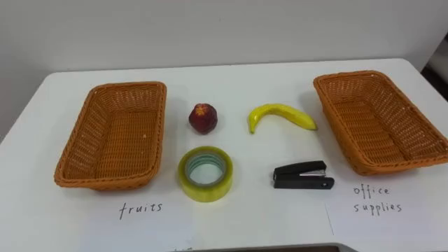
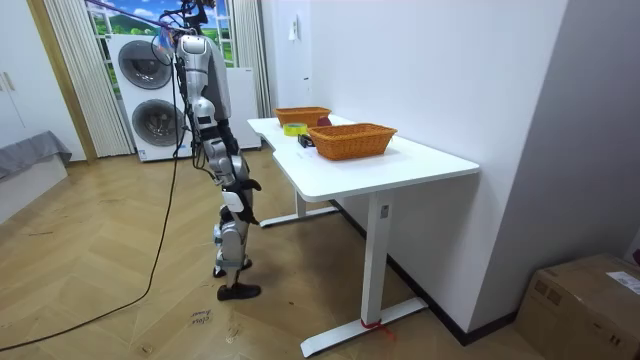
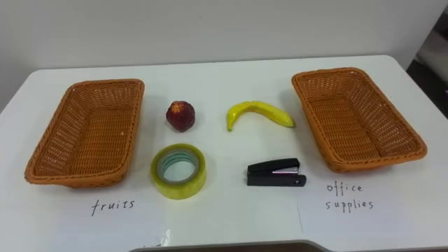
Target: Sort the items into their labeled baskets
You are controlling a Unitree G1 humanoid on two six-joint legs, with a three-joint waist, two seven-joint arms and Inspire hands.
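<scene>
"fruits" handwritten on table [image 1: 245, 77] before left basket [image 1: 73, 150]; "office supplies" on white sheet [image 1: 385, 227] before right basket [image 1: 336, 119]

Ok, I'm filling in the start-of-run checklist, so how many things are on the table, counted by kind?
Fruit: 2 (red apple, banana)
Office supplies: 2 (tape roll, black stapler)
Wicker baskets: 2 (left basket, right basket)
Total: 6
</scene>
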